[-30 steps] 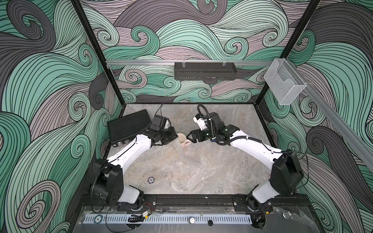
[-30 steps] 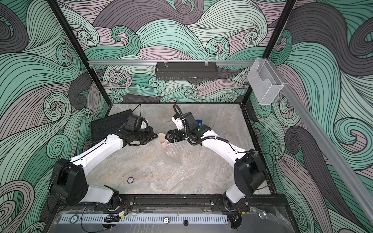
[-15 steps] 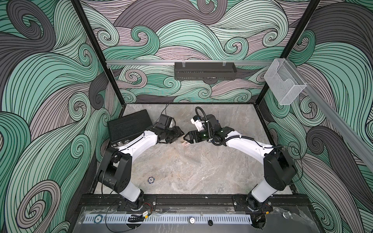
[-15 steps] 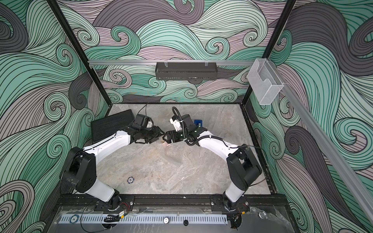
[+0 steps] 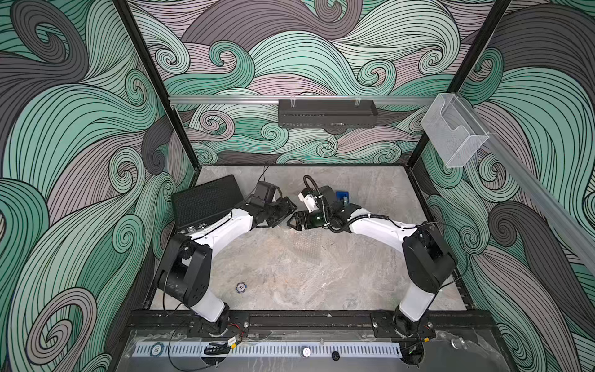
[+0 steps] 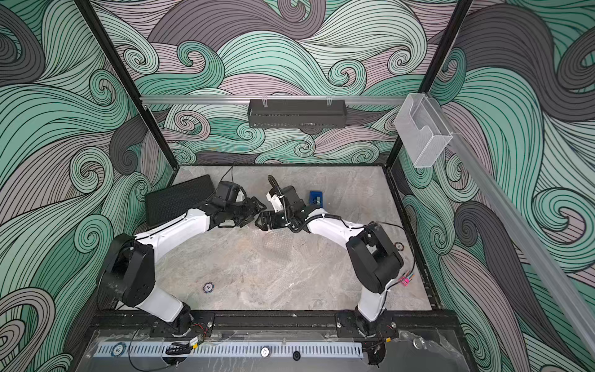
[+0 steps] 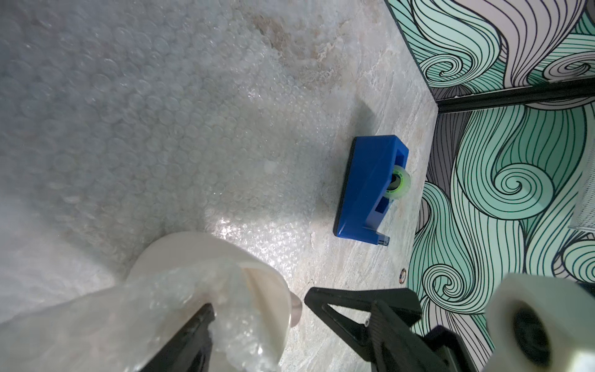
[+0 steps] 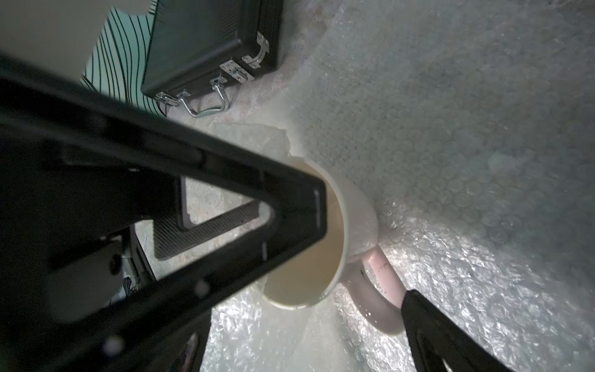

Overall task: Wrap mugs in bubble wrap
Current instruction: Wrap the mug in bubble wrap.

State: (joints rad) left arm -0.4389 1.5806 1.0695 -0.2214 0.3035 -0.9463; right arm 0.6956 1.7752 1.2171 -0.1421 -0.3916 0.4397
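Pink mug (image 8: 355, 215) shows only in wrist views; left hand (image 7: 259, 301), right hand (image 8: 363, 254) released.

Mug (image 8: 354, 222) pale pink, cream inside; bubble wrap (image 8: 450, 128) clear, bubbled; tape dispenser (image 7: 367, 186) blue; case (image 8: 206, 42) black.

Both top views are bright and evenly lit from above, with only soft, faint shadows on the table (image 5: 289, 273). In the left wrist view, glare whitens the wrap (image 7: 231, 225) just beside the mug (image 7: 180, 254). Wrap farther from the mug is blurred, while the dispenser (image 7: 370, 186) beyond it is sharp. The right wrist view is dim. There the left gripper (image 8: 365, 252), across the mug's mouth, is a dark blur, and crinkled wrap beside the mug glints.
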